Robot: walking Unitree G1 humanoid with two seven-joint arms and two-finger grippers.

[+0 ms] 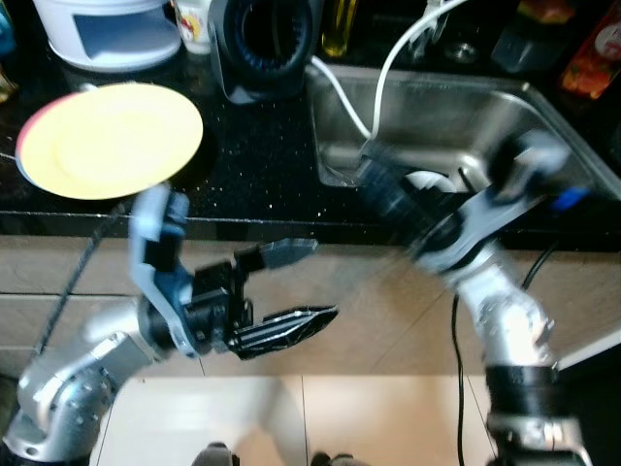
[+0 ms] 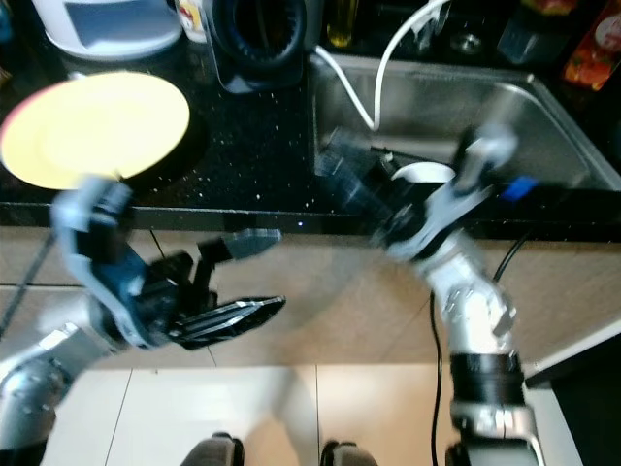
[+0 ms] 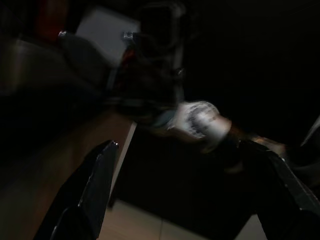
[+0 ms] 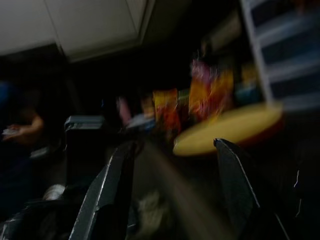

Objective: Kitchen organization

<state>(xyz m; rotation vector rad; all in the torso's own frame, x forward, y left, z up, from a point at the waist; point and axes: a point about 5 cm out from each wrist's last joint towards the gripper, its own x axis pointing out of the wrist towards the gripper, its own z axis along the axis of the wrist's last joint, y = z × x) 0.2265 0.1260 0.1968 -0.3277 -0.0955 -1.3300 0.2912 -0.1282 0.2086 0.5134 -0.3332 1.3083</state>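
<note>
A yellow plate [image 1: 112, 141] with a red rim lies on the black counter [image 1: 252, 184] at the left. My left gripper [image 1: 315, 283] hangs open in front of the cabinet, a little higher than the counter top, with nothing between its fingers. My right gripper [image 1: 385, 186] is blurred with motion at the front left corner of the steel sink [image 1: 456, 116]. In the right wrist view its fingers [image 4: 107, 190] stand apart and empty, with the yellow plate [image 4: 227, 130] beyond them. The left wrist view is dark, and shows my silver right arm [image 3: 200, 120] past the open fingers.
A black round appliance [image 1: 262, 44] and a white tiered rack stand at the back of the counter. A white cable [image 1: 388, 68] runs into the sink, where a white object [image 1: 427, 180] lies. Bottles [image 1: 592, 53] line the back right. Below is tiled floor [image 1: 369, 417].
</note>
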